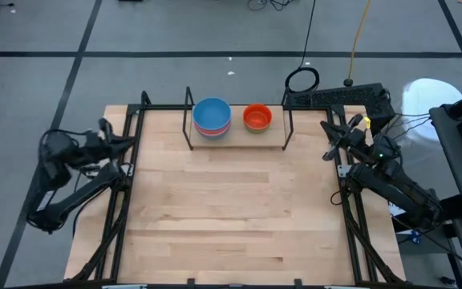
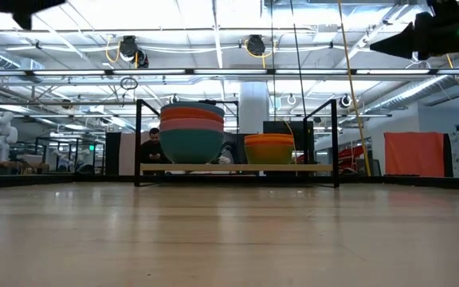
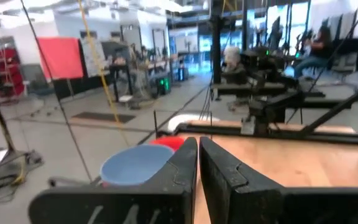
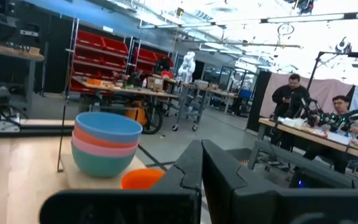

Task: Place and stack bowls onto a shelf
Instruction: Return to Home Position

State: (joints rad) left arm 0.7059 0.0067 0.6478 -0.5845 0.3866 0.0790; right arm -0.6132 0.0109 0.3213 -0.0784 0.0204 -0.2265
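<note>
On the shelf (image 1: 239, 140) at the worktop's (image 1: 231, 217) far edge stood two bowl stacks: a blue-topped stack (image 1: 212, 115) near its left end and an orange-topped stack (image 1: 257, 117) right of its middle. The left hand (image 3: 199, 146) hung by the worktop's left edge and the right hand (image 4: 202, 149) by its right edge, both narrow and holding nothing.

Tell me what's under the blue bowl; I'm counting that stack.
Beneath the blue bowl: red bowl, pink bowl, then teal bowl, nested on the shelf. Only outer bands show; insides are covered.
</note>
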